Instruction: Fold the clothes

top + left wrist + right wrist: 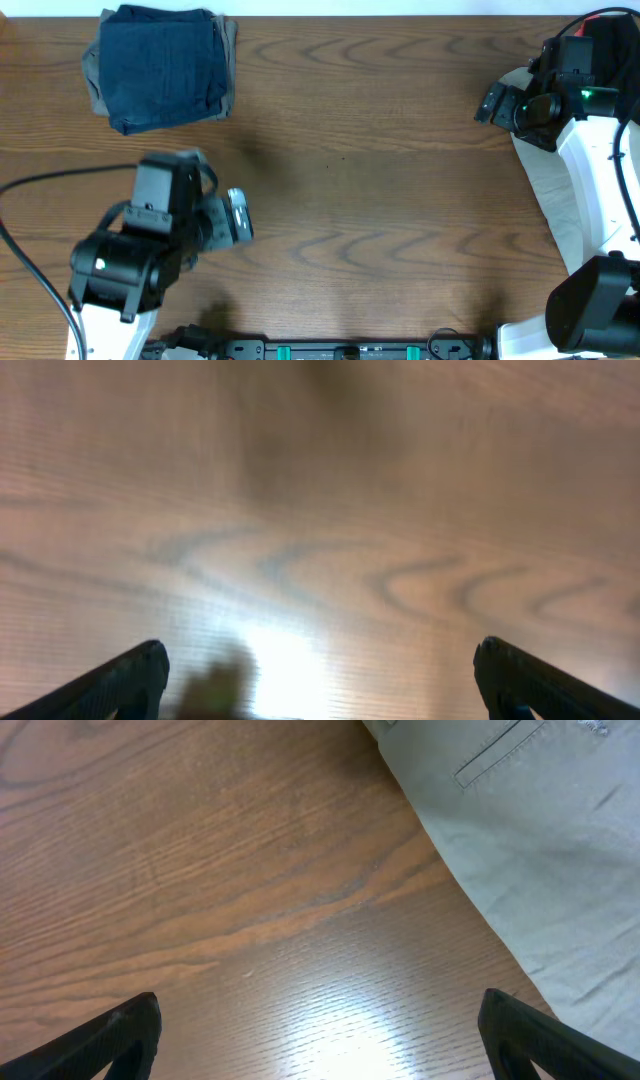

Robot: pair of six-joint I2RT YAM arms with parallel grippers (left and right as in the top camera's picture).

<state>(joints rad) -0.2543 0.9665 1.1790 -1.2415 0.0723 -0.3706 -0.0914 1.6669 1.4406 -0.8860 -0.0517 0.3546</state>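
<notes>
Denim shorts [160,65] folded far-left on the desk [380,200], left hand [238,215] and right hand [493,103] both spread wide, empty; we reckon the right-edge khaki shorts [540,850] need grabbing next.

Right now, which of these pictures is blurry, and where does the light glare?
Left wrist: out of focus throughout, bright glare on the table near the bottom edge. Right wrist: sharp grain, glare low in the middle, beige shorts clear. Overhead: sharp and evenly lit, blue garment crisp.

Folded stack [160,68] sits far-left on table [380,180], shorts [550,210] at right edge under R arm [600,160]
</notes>
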